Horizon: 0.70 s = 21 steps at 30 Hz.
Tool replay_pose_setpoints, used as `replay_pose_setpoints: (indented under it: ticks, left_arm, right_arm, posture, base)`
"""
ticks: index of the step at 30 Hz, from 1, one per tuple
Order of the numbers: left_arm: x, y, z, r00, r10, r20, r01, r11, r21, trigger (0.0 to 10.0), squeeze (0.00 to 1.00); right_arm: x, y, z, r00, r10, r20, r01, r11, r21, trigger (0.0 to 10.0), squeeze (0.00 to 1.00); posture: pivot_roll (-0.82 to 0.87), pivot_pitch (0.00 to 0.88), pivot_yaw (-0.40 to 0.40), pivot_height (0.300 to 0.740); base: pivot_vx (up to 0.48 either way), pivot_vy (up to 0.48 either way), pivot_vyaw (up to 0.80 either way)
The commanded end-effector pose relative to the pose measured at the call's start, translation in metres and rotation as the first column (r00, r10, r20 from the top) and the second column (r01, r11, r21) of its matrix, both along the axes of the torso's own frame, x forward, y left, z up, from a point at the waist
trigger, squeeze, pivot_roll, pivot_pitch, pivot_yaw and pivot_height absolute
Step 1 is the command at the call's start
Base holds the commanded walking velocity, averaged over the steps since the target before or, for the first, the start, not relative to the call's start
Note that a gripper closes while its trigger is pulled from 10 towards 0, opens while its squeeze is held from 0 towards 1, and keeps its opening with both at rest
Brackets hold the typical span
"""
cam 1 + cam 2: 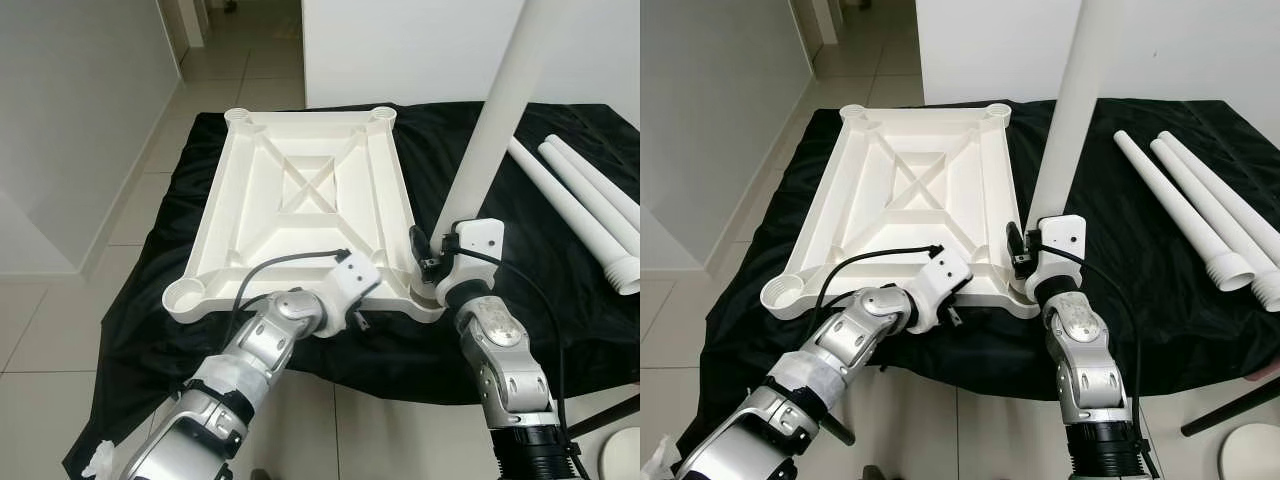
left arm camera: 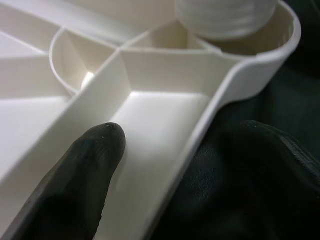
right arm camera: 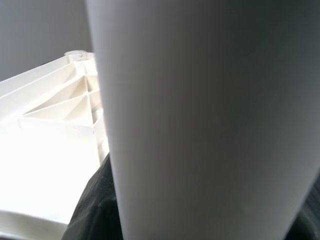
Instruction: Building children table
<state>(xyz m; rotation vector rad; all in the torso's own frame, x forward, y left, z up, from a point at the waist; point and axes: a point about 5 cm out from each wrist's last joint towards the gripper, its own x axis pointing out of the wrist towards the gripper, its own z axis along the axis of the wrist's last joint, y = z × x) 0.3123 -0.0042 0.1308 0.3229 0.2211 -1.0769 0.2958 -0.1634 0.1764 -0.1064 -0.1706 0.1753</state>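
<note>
A white ribbed plastic tabletop (image 1: 310, 215) lies upside down on a black cloth (image 1: 520, 270). The right gripper (image 1: 432, 262) grasps an upright smooth white tube leg (image 1: 495, 130) just over the near right corner socket. The left gripper (image 1: 358, 318) is open around the tabletop's near rim. Spare legs (image 1: 1200, 215) lie to the right.

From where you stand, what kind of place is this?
Probably a room in a home, used as an assembly spot. The floor is pale tile beside plain white walls, and the upturned white tabletop and loose legs lie on a black cloth.
</note>
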Motion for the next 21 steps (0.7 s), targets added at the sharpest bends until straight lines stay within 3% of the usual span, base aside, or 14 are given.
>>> replay_pose_setpoints:
  ticks: [1, 10, 18, 20, 21]
  left_arm:
    - [0.003, -0.002, 0.003, 0.999, 0.048, 0.007, -0.048, 0.999, -0.013, 10.0, 0.0]
    - [-0.001, -0.006, 0.013, 0.999, 0.039, 0.023, -0.037, 0.996, -0.078, 10.0, 0.0]
    - [0.0, 0.015, 0.022, 0.999, 0.039, 0.033, -0.034, 0.989, -0.144, 10.0, 0.0]
    - [-0.002, 0.032, 0.031, 1.0, 0.002, 0.011, 0.0, 0.977, -0.213, 10.0, 0.0]
    - [-0.002, 0.032, 0.031, 1.0, 0.002, 0.011, 0.0, 0.977, -0.213, 10.0, 0.0]
  right_arm:
    - [-0.003, 0.002, -0.012, 0.997, 0.036, -0.061, -0.038, 0.999, -0.035, 10.0, 0.0]
    - [-0.005, -0.004, -0.022, 0.987, 0.091, -0.129, -0.105, 0.989, -0.102, 10.0, 0.0]
    - [-0.013, -0.005, -0.025, 0.979, 0.156, -0.132, -0.171, 0.979, -0.108, 10.0, 0.0]
    - [-0.021, -0.009, -0.033, 0.973, 0.175, -0.148, -0.187, 0.98, -0.071, 10.0, 0.0]
    - [-0.021, -0.009, -0.033, 0.973, 0.175, -0.148, -0.187, 0.98, -0.071, 10.0, 0.0]
  posture:
    - [-0.06, 0.075, 0.075, 0.74]
    - [-0.05, 0.073, 0.056, 0.74]
    - [-0.04, 0.069, 0.046, 0.74]
    - [-0.03, 0.063, 0.038, 0.74]
    - [-0.03, 0.063, 0.038, 0.74]
  base:
    - [0.0, 0.0, 0.0]
    - [0.0, 0.0, 0.0]
    - [0.0, 0.0, 0.0]
    - [0.0, 0.0, 0.0]
    - [0.0, 0.0, 0.0]
